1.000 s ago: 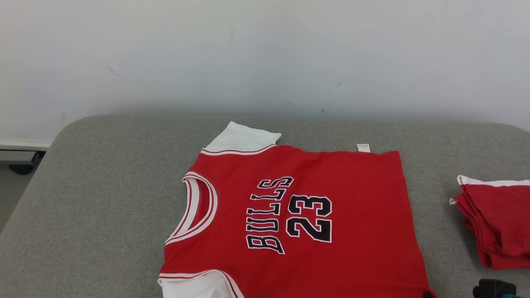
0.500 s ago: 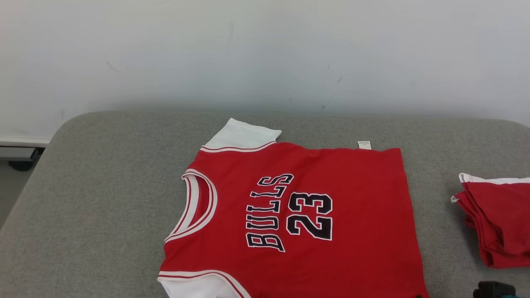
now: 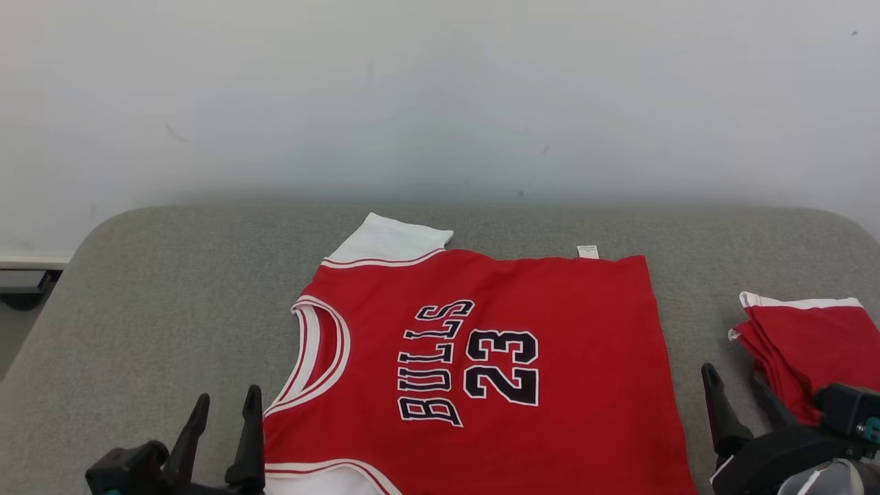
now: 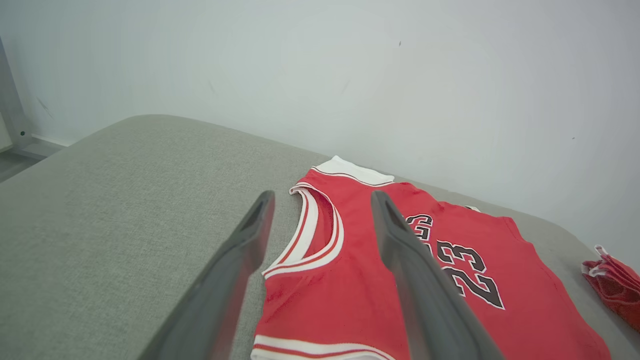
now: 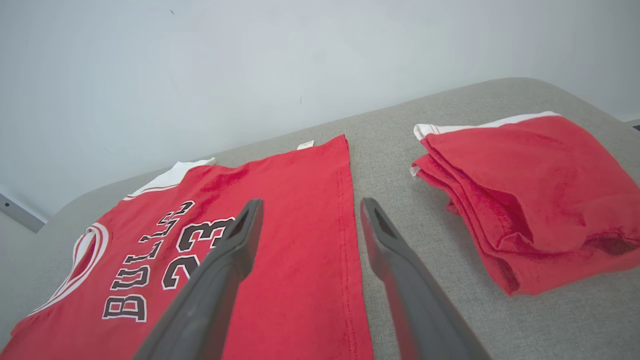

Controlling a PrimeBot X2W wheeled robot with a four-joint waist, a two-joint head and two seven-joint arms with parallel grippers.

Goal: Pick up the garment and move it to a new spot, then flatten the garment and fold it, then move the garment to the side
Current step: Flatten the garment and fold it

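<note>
Head view: the left gripper (image 3: pixel 228 395) is seen at the lower left, its two dark fingers parted and nothing held, just beside the collar of the red short-sleeved jersey (image 3: pixel 481 357). The right gripper (image 3: pixel 731 372) is likewise spread and empty, set between the jersey's hem and a folded pile of red cloth (image 3: pixel 804 344). The jersey is laid flat near the middle of the grey padded fabric surface (image 3: pixel 151 309), collar to the left. White sleeves, a white-and-red trimmed neckline and black "BULLS 23" lettering are shown. A small white label (image 3: pixel 587 251) is seen at its far edge.
</note>
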